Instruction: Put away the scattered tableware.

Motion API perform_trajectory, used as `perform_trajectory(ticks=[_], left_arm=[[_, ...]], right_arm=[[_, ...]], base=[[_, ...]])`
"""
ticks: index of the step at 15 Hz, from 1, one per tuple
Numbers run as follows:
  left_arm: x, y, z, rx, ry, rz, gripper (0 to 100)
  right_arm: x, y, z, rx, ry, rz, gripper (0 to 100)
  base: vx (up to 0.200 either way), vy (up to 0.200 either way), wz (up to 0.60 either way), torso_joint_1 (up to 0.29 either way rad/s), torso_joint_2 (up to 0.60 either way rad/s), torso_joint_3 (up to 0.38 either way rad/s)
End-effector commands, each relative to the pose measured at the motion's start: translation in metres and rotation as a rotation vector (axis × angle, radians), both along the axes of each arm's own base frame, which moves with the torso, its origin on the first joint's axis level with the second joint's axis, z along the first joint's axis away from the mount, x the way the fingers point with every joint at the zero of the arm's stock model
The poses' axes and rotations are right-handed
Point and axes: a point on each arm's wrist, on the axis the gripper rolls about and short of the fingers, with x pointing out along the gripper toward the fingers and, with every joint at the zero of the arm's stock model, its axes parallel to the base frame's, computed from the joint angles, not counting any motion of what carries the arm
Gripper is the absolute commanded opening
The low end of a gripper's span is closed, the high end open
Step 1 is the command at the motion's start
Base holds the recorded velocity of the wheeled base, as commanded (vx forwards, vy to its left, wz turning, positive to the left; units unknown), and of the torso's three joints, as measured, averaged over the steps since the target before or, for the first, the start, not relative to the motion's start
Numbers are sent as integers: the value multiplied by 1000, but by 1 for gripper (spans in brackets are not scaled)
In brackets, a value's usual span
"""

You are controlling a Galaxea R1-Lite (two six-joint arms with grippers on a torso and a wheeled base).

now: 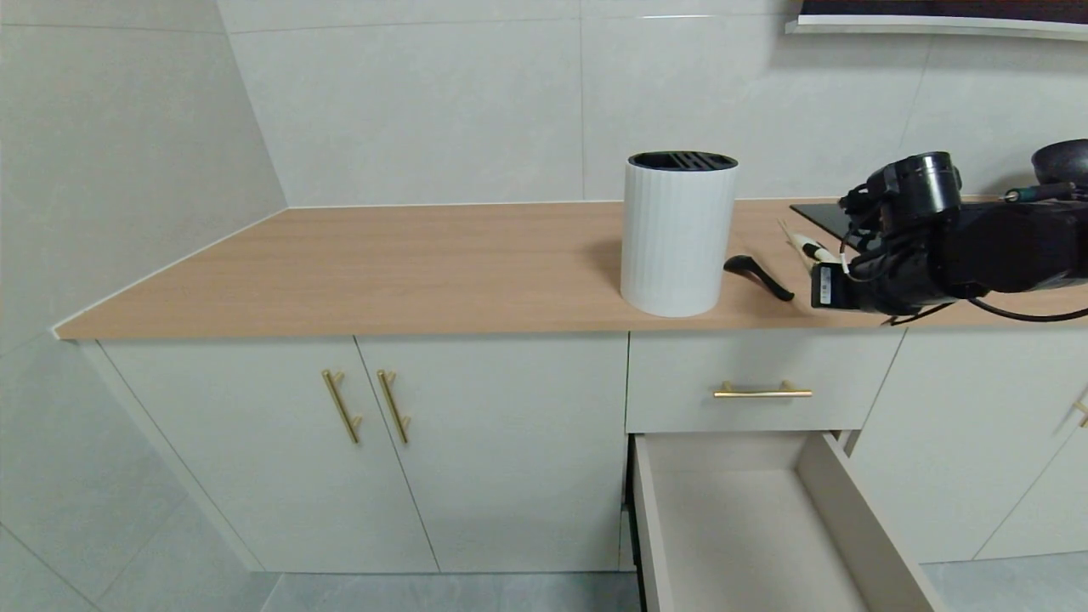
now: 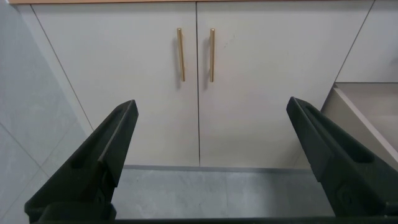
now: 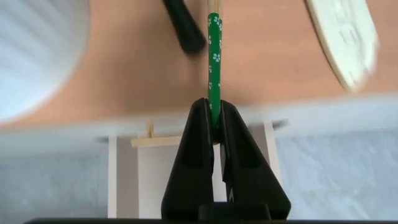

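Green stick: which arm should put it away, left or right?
Right. The right gripper is shut on the green stick at the countertop front edge, near the white holder. The left gripper is open and empty, down by the cabinet doors.

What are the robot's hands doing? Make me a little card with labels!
Right gripper: shut on the green stick, at the counter's front edge
Left gripper: open, holding nothing, facing the cupboard doors
On the counter: white holder, with a black utensil beside it
Drawer: pulled open, below the counter
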Motion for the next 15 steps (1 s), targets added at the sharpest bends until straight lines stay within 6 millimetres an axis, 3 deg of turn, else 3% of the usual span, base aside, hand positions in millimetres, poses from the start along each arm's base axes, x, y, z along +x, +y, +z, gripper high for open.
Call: perform_trajectory(ticks=[1, 5, 8, 15], left_arm=[[0, 0, 0, 0, -1, 0, 100], [0, 0, 0, 0, 0, 0, 100], [0, 0, 0, 0, 0, 0, 100], [0, 0, 0, 0, -1, 0, 100]], right_arm=[[-53, -10, 24, 27, -73, -1, 0], [-118, -19, 38, 98, -126, 115, 0], [-160, -24, 36, 115, -132, 206, 0], [-179, -23, -10, -27, 7, 436, 0]], base=[[0, 0, 0, 0, 0, 0], [0, 0, 0, 0, 0, 0], [0, 0, 0, 0, 0, 0], [0, 0, 0, 0, 0, 0]])
